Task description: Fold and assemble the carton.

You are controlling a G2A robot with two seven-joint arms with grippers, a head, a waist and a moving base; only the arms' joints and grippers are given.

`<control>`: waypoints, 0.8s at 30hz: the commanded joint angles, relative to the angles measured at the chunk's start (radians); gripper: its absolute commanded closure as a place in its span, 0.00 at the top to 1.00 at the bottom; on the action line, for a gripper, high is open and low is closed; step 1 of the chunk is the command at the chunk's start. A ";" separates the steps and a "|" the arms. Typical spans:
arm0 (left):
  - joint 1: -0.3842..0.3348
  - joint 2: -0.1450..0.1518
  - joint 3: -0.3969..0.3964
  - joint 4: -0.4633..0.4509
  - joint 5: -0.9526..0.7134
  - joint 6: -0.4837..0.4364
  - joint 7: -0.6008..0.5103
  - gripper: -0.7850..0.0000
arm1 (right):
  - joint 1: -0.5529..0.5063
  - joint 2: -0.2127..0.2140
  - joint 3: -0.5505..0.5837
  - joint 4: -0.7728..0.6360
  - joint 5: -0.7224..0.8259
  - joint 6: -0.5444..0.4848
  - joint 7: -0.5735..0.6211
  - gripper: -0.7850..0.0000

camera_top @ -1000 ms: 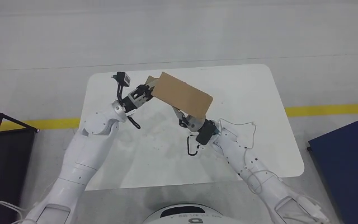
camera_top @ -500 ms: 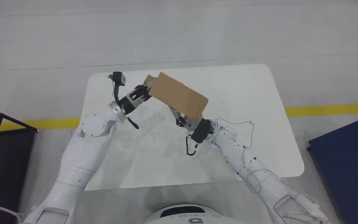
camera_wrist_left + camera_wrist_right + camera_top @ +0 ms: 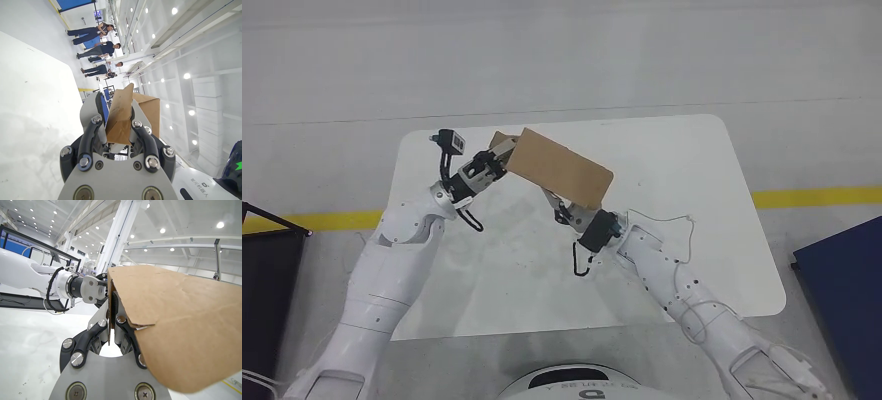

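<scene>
Over the last second the left gripper (image 3: pixel 502 159) and right gripper (image 3: pixel 563 206) have carried the carton (image 3: pixel 562 168) slightly toward the left arm's side. A white table (image 3: pixel 692 230) lies beneath both grippers, on a grey floor with a yellow line (image 3: pixel 817 197). Ceiling lights (image 3: pixel 220 224) dot the hall. The brown cardboard carton hangs between the grippers with its broad panel up. The left gripper is part open around a bent end flap, the right clamped on the near edge.

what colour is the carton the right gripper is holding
Plain light brown all over. The corrugated cardboard carton shows best in the right wrist view.
</scene>
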 commanded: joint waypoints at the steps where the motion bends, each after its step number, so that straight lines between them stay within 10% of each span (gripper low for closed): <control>1: 0.000 0.000 -0.003 0.007 0.015 -0.010 0.011 0.39 | 0.002 -0.001 0.000 0.005 0.006 -0.001 0.004 0.00; 24: -0.005 -0.002 -0.043 0.023 0.012 -0.029 0.006 0.31 | 0.023 -0.009 -0.001 0.030 0.020 -0.020 0.041 0.00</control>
